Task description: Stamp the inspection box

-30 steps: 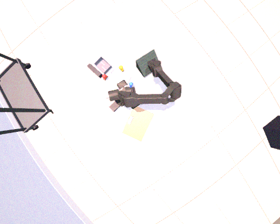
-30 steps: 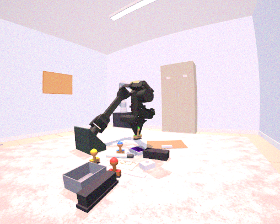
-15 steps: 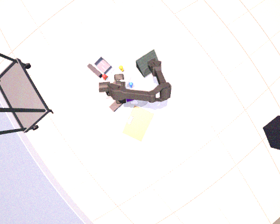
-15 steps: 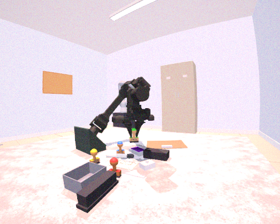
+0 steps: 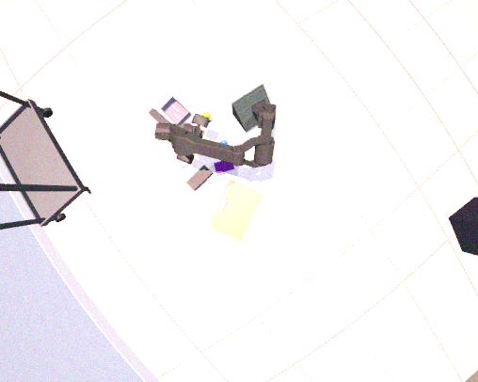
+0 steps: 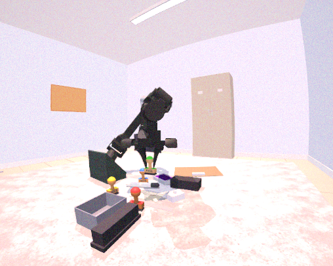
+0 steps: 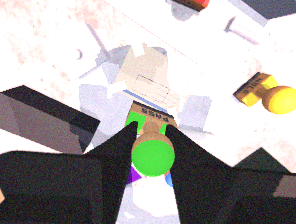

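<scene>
Around the purple ink pad [image 5: 224,167] [image 6: 163,177] [image 7: 133,176] are four knob-handled stamps: green [image 6: 149,165] [image 7: 153,157], blue [image 6: 143,175] [image 7: 169,180], yellow [image 5: 207,115] [image 6: 112,185] [image 7: 279,99], red [image 6: 136,198] [image 7: 194,3]; beyond them, one wall cabinet [image 6: 212,121].

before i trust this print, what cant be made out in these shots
- PASS stamp's underside: faces away in wrist and exterior views; inking can't be judged.
- Ink pad: mostly behind the claw in wrist view.
- Card's lettering: too small and washed out, wrist view.
- Black cabinet-like block: cut by top view's right edge.

Pale walls, a tall cabinet and a long ceiling light
An orange board [image 6: 68,98] hangs left of the beige cabinet [image 6: 212,118]; tiles pave the floor [image 5: 314,292] [image 6: 68,161], and the dark-framed piece [image 5: 46,162] looks like a wheeled cart.
</scene>
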You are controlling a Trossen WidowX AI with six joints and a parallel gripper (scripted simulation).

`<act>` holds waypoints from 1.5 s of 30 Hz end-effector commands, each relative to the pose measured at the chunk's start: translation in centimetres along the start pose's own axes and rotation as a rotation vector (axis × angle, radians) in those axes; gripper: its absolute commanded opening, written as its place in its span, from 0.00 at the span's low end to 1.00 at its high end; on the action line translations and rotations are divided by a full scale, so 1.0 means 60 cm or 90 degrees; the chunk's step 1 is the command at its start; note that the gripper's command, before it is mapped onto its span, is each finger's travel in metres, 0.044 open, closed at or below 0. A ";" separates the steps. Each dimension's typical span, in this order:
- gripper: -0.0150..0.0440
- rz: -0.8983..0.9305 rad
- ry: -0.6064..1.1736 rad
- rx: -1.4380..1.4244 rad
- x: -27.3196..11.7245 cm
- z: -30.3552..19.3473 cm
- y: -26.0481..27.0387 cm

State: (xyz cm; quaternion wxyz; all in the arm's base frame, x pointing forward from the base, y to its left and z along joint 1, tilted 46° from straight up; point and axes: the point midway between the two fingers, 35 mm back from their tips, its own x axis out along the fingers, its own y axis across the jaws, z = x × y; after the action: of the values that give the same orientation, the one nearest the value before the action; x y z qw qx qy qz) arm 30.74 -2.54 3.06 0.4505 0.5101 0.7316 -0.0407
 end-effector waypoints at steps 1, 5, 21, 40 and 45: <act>0.25 -0.002 -0.002 0.028 0.000 0.010 -0.004; 0.25 -0.002 -0.002 0.028 0.003 0.011 -0.004; 0.25 -0.003 -0.003 0.028 0.021 0.012 -0.002; 0.25 -0.003 -0.004 0.028 0.042 0.013 -0.002; 0.25 -0.003 -0.004 0.028 0.048 0.013 -0.001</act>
State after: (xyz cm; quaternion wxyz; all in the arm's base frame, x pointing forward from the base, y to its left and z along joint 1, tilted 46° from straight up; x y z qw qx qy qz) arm 31.04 -1.20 0.76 0.4446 0.5155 0.7301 -0.0591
